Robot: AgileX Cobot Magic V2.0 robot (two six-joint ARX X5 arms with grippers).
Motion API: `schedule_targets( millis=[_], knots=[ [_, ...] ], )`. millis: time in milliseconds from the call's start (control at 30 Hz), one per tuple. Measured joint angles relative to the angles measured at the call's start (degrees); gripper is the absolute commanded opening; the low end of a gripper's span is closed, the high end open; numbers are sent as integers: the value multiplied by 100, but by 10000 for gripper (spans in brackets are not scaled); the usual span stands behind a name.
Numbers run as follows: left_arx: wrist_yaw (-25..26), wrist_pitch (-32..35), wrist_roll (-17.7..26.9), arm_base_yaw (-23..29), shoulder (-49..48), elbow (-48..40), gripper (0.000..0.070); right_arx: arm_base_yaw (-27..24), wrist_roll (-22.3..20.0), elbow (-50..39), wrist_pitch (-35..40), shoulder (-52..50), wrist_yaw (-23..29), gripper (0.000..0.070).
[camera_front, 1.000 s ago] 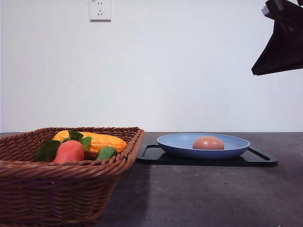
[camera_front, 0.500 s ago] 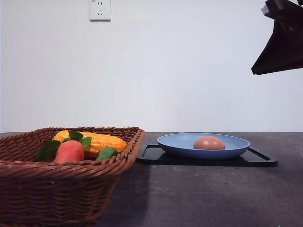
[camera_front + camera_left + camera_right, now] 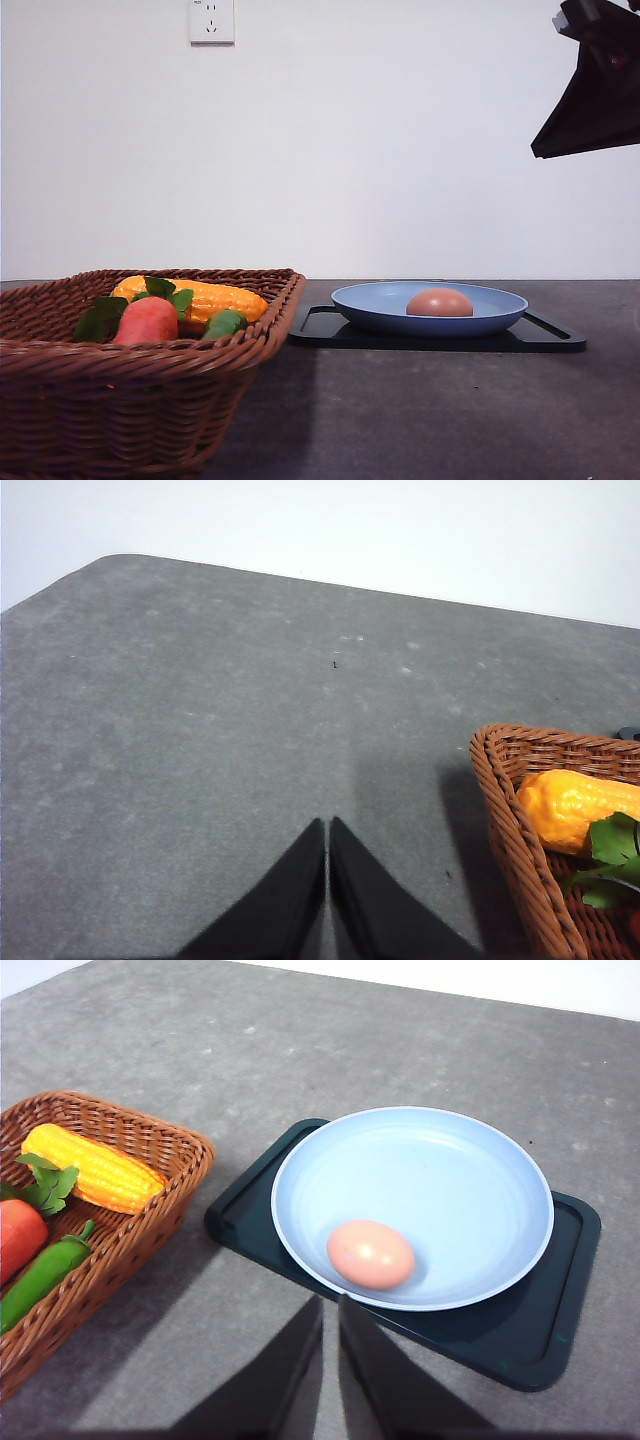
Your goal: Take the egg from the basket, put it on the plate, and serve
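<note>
Grey table (image 3: 450, 420), one egg (image 3: 440, 302), one plate (image 3: 500, 305)

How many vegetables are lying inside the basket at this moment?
3 can be seen in the basket: a corn cob at the back, a tomato with green leaves, and a green pepper beside it. Others may be hidden under them.

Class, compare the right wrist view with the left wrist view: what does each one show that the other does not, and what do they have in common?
Right wrist view alone: the egg lying in the blue plate, which sits on a black tray, plus a green vegetable and a red one in the basket, and the right hand, shut.

Left wrist view alone: the left hand, shut, over bare table.

Shared: the wicker basket, the corn with green leaves inside it, and the grey tabletop.
</note>
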Motion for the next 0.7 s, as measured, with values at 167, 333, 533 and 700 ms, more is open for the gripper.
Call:
schedule_targets(
  millis=[167,333,533,700],
  knots=[
    [0,2,0,0,0,0,0,-218,-556,-10,7,-683,813,0],
    [0,0,0,0,0,0,0,-907,-969,-401,292,-1813,864,0],
    [2,2,0,0,0,0,0,-2123,-999,-1156,456,-3016,115,0],
    [0,0,0,0,0,0,0,-2808,-995,-1686,484,-3670,-759,0]
  ],
)
